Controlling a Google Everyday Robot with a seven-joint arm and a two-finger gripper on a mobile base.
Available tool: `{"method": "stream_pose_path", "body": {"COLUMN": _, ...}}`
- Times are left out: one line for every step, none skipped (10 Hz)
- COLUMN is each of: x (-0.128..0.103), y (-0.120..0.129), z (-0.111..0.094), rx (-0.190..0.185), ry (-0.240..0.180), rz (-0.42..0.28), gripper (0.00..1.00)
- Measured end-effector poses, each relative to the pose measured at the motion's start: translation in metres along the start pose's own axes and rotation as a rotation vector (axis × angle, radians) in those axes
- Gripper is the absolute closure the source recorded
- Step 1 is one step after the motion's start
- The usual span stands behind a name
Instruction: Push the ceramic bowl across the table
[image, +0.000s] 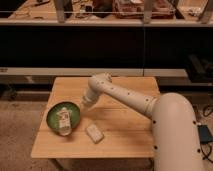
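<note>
Behind your counter (120, 135) runs a dark shelving unit with clutter on its upper ledge. On the light-wood top, the ceramic bowl (55, 114) sits near the left edge, about midway along it. Your claw (85, 104) is at the bowl's upper right rim, touching or just beside it; I cannot tell which, nor how it is set. The bowl therefore lies left of and slightly toward the near edge from the claw, so a push from here would, I judge, carry it further left, where little counter remains. Being round, the bowl has no long axis and points nowhere; it sits upright, mouth up. A pale cup-like thing (64, 122) rests inside it, and a small white object (94, 133) lies just right of the bowl's near side.
</note>
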Motion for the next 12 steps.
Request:
{"method": "stream_pose_path", "body": {"x": 0.000, "y": -0.008, "z": 0.005, "rx": 0.009, "ry": -0.008, "rz": -0.011, "gripper": 1.00}}
{"method": "stream_pose_path", "body": {"x": -0.001, "y": -0.020, "z": 0.013, "rx": 0.020, "ry": -0.019, "rz": -0.029, "gripper": 1.00}}
{"method": "stream_pose_path", "body": {"x": -0.001, "y": -0.024, "z": 0.017, "rx": 0.025, "ry": -0.024, "rz": -0.035, "gripper": 1.00}}
{"method": "stream_pose_path", "body": {"x": 0.002, "y": -0.042, "z": 0.029, "rx": 0.046, "ry": -0.038, "rz": -0.056, "gripper": 1.00}}
{"method": "stream_pose_path", "body": {"x": 0.004, "y": -0.055, "z": 0.035, "rx": 0.060, "ry": -0.046, "rz": -0.075, "gripper": 1.00}}
{"method": "stream_pose_path", "body": {"x": 0.005, "y": -0.058, "z": 0.036, "rx": 0.064, "ry": -0.049, "rz": -0.080, "gripper": 1.00}}
{"method": "stream_pose_path", "body": {"x": 0.004, "y": -0.059, "z": 0.035, "rx": 0.066, "ry": -0.049, "rz": -0.084, "gripper": 1.00}}
{"method": "stream_pose_path", "body": {"x": 0.004, "y": -0.064, "z": 0.035, "rx": 0.070, "ry": -0.053, "rz": -0.099, "gripper": 1.00}}
{"method": "stream_pose_path", "body": {"x": 0.004, "y": -0.067, "z": 0.036, "rx": 0.073, "ry": -0.056, "rz": -0.108, "gripper": 1.00}}
{"method": "stream_pose_path", "body": {"x": 0.002, "y": -0.072, "z": 0.036, "rx": 0.078, "ry": -0.060, "rz": -0.119, "gripper": 1.00}}
{"method": "stream_pose_path", "body": {"x": 0.000, "y": -0.078, "z": 0.036, "rx": 0.083, "ry": -0.066, "rz": -0.134, "gripper": 1.00}}
{"method": "stream_pose_path", "body": {"x": -0.001, "y": -0.082, "z": 0.036, "rx": 0.087, "ry": -0.069, "rz": -0.145, "gripper": 1.00}}
